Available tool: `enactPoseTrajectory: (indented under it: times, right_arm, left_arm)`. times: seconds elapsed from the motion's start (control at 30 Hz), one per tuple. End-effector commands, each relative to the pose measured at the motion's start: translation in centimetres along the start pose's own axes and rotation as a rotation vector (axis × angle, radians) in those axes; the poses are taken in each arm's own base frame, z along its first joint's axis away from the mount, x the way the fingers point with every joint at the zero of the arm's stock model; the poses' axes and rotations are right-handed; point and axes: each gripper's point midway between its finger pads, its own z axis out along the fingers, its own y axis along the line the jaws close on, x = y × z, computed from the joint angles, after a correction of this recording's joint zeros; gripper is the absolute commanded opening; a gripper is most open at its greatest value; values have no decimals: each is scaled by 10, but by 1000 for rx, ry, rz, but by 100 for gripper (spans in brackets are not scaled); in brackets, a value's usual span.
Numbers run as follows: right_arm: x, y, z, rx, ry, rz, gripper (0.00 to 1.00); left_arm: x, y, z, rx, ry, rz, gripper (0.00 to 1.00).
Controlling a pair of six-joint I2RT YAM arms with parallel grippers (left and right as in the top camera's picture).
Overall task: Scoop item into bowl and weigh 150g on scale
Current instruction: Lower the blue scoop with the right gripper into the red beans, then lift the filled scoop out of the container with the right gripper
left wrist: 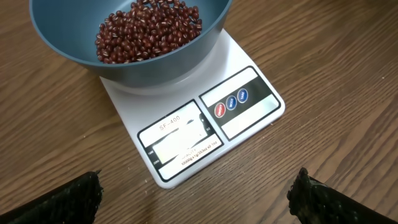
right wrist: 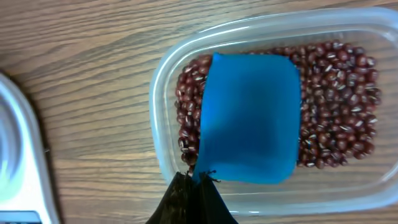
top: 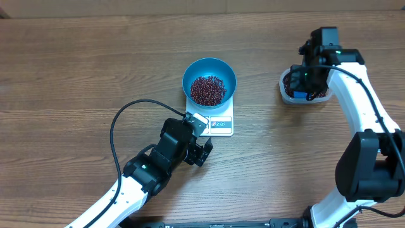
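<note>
Beans (top: 208,90): tiny, hard, dry, a loose heap in the bowl (top: 209,65). More lie in the tub (right wrist: 160,93) at the right side of the tabletop (top: 76,63). Judged: each is light, rolls and spills easily, and is no good to pinch, so they need carrying in the scoop (right wrist: 249,118), held level.

Scoop looks like stiff smooth plastic, light and probably slippery. Best hold is the handle end. Right fingers (right wrist: 189,199) are pinched shut on the scoop's near edge, and the scoop sits over the tub with beans around it. Can't tell if it is loaded.

Bowl is deep and rigid and sits on the scale (top: 221,123), leaving the display end uncovered. Likely a bump would upset the reading, so pour from above without contact. Display is washed out and unreadable, so closeness to the target weight is unknown.

Left fingers (left wrist: 68,199) are spread wide and empty, just in front of the scale's display end, touching nothing. Tub and scale are well apart.
</note>
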Motion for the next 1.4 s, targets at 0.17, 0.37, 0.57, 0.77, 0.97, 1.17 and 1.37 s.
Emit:
enactPoseTrajectory:
  times: [0.17,0.37,0.57,0.77,0.97,1.17,1.37]
  right_arm:
    - [2,21,-3,-245,18,-19,4]
    - [0,13,-4,-258,10,-12,4]
    - [0,-1,-9,-296,2,-3,4]
    - [2,-16,-20,-397,-11,13,4]
    - [5,-36,-26,-414,-12,82,4]
    - [4,-38,-31,-462,-28,110,4]
    - [1,-33,-35,-504,-38,112,4]
  left_arm:
    - [3,2,1,-13,8,-8,100]
    - [3,2,1,-13,8,-8,99]
    - [3,2,1,-13,8,-8,100]
    - [3,2,1,-13,8,-8,100]
    - [3,2,1,-13,8,-8,100]
    - [3,2,1,-13,8,-8,100]
    - [3,2,1,-13,8,-8,100]
